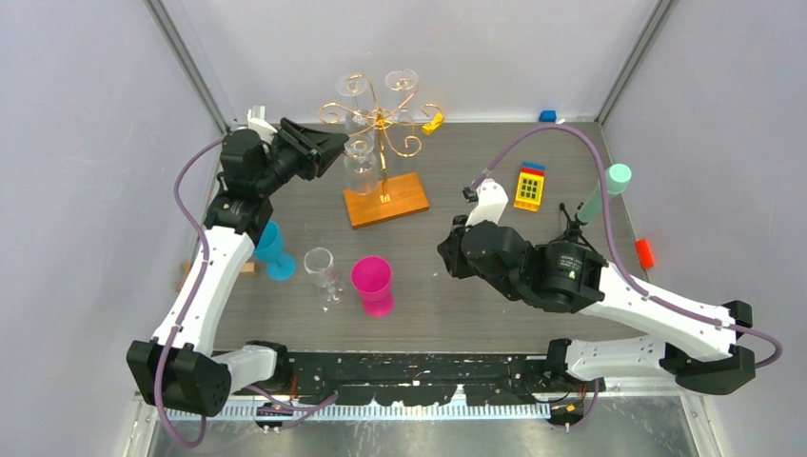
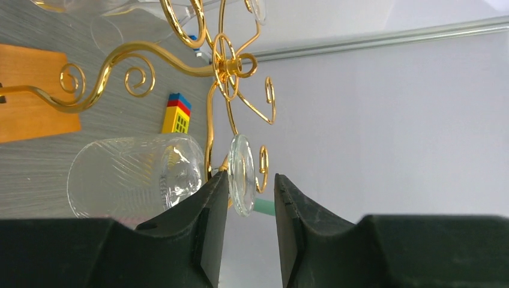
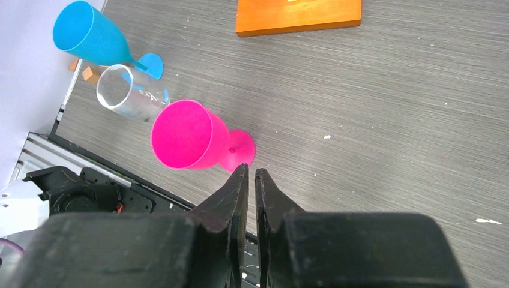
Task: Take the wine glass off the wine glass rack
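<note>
The left gripper (image 2: pixel 251 180) is seen at the bottom of the left wrist view with its jaws partly apart. The round foot (image 2: pixel 241 171) of the wine glass (image 2: pixel 135 180) is bracketed between them, close against the left-of-frame finger (image 2: pixel 207 222) and clear of the other, so nothing is clamped. The glass is hung by that foot from a scroll arm of the wine glass rack (image 2: pixel 225 63), its bowl at the lower left of the frame.

The grasp is judged to be the step in hand. Next, the jaws need to be closed at the stem or foot. The glass can then be slid along the wire to its open end so that the foot is not snagged.

The right gripper (image 3: pixel 251 171) is held nearly shut and empty at the lower centre of its view, near a pink goblet (image 3: pixel 183 135).
</note>
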Motion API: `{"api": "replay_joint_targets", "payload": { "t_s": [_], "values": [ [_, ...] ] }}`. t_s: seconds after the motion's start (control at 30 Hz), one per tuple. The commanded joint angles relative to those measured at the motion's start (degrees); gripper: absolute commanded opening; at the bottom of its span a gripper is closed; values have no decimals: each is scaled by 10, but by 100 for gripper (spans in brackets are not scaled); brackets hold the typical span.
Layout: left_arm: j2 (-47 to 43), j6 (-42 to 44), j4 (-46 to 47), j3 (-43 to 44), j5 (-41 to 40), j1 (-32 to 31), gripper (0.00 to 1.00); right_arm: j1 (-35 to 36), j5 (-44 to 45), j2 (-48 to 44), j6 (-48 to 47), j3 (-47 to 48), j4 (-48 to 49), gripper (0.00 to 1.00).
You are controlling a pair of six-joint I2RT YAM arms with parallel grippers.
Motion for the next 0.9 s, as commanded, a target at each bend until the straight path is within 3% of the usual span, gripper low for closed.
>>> {"api": "replay_joint_targets", "payload": {
  "t_s": [0.0, 0.4, 0.87],
  "values": [
    [-5, -59, 60, -5, 22, -4, 36, 0, 22, -15, 11, -3, 21, 14],
    [-5, -146, 81, -34, 31, -9, 39, 0, 21, -32, 19, -16, 27, 14],
    [14, -63, 2, 11, 41, -18, 36, 0, 23, -31, 22, -20, 29, 14]
  ]
}}
